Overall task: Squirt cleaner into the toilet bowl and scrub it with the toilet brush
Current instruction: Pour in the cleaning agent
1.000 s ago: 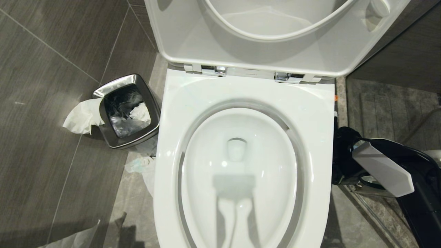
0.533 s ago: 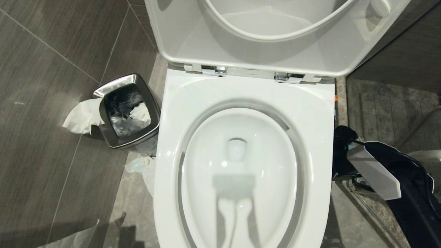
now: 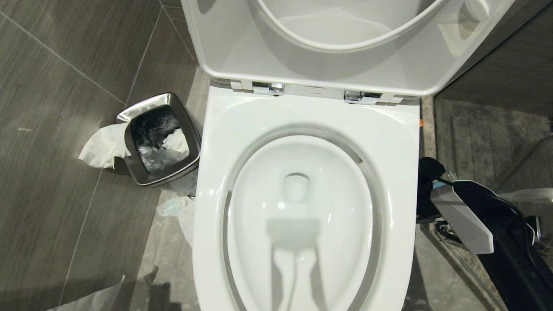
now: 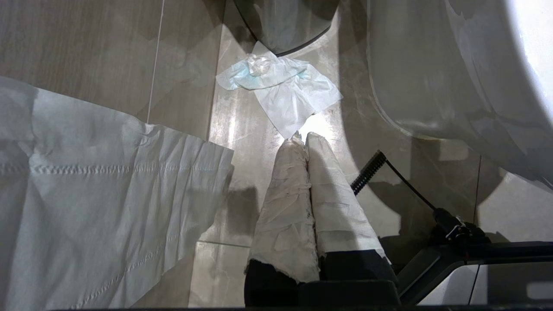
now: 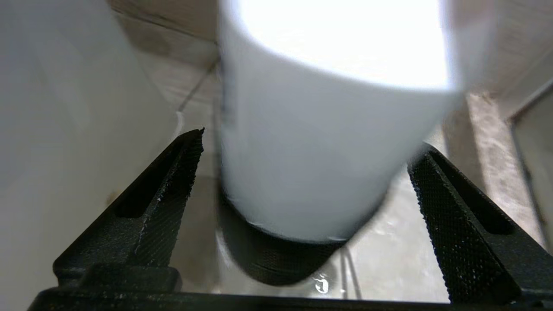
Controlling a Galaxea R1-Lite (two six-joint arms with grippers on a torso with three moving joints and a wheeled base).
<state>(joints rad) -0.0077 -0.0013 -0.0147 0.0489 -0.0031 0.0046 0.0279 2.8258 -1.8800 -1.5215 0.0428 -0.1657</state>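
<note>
1. The toilet bowl [image 3: 302,129] stood open, its seat and lid [image 3: 345,52] raised and cut off by the frame.
2. The right gripper [image 5: 302,181], low beside the bowl's right side, had its fingers [image 5: 173,181] spread wide around a white cylindrical container with a black base [image 5: 319,142]; contact was unclear.
3. The left gripper [image 4: 302,142], its paper-wrapped fingers pressed together and holding nothing, hung over the floor left of the bowl, near a crumpled tissue [image 4: 281,86].
4. The steel waste bin [image 3: 160,138] stood left of the bowl.
5. No toilet brush or cleaner could be made out.

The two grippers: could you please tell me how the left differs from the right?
The left gripper is shut, the right gripper wide open. The left's fingers are wrapped in white material; the right's are bare black. The left has nothing between its fingers; the right straddles a white round object. Neither holds anything.
</note>
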